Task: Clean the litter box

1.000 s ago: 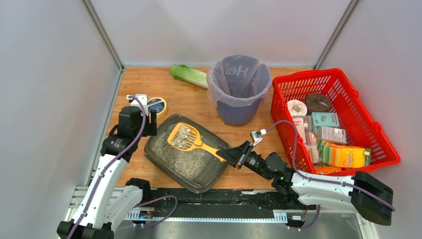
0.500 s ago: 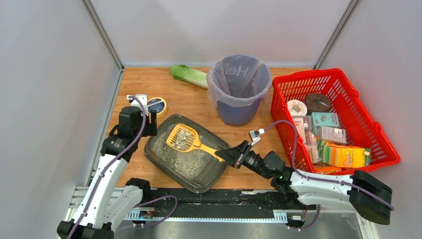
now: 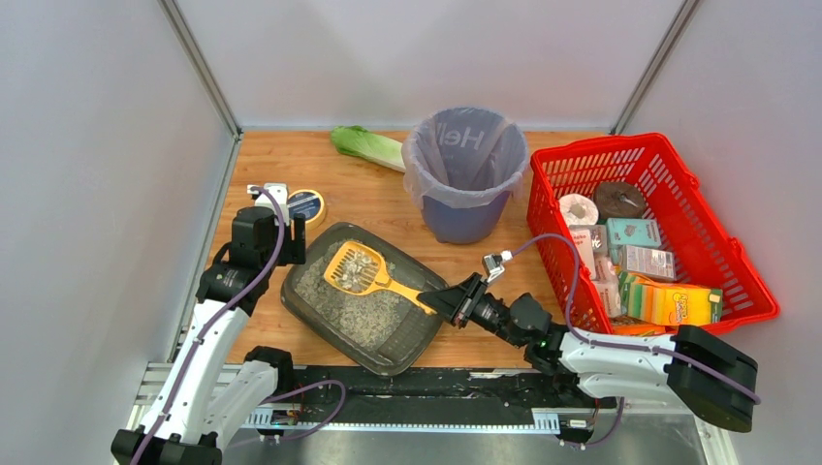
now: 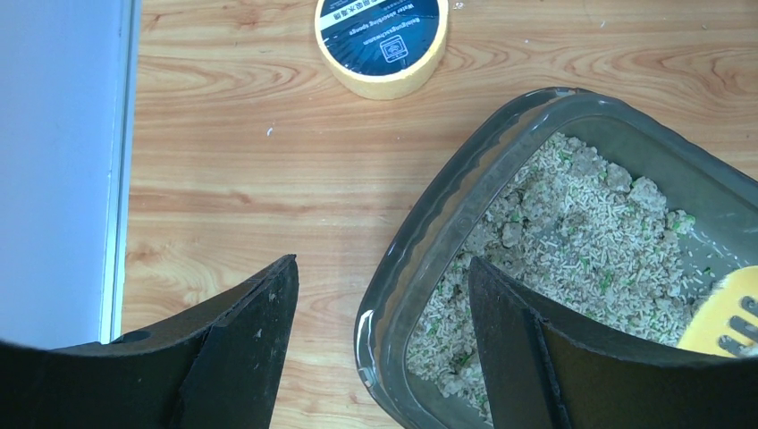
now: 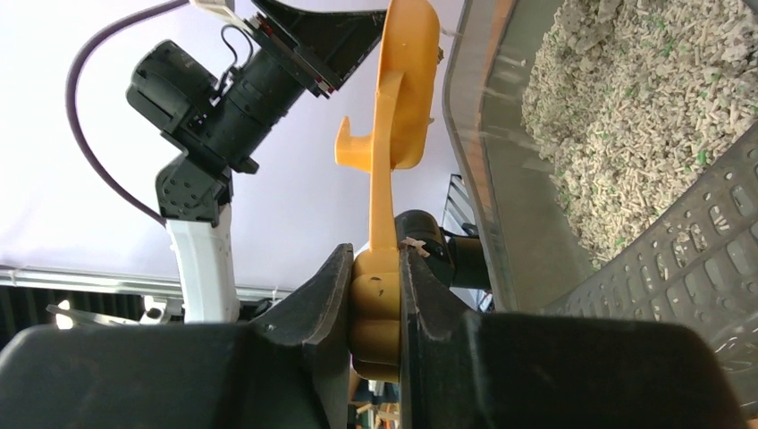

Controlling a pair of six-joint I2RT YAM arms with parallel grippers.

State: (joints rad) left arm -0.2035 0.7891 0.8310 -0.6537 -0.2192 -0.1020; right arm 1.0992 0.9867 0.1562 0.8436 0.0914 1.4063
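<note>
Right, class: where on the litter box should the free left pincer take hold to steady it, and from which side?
Probably grip the litter box by its thin raised left rim, coming down from above, one finger outside, one inside over the litter. The open left pincer hangs astride that rim. The right side is occupied: the right pincer holds the yellow scoop.

Grey litter box (image 3: 363,300) lies skewed, holding clumpy litter.

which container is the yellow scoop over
The litter box, the shallow grey tray at the left: the scoop sits above its litter. The purple-lined bin and red basket stand apart from it.
</note>
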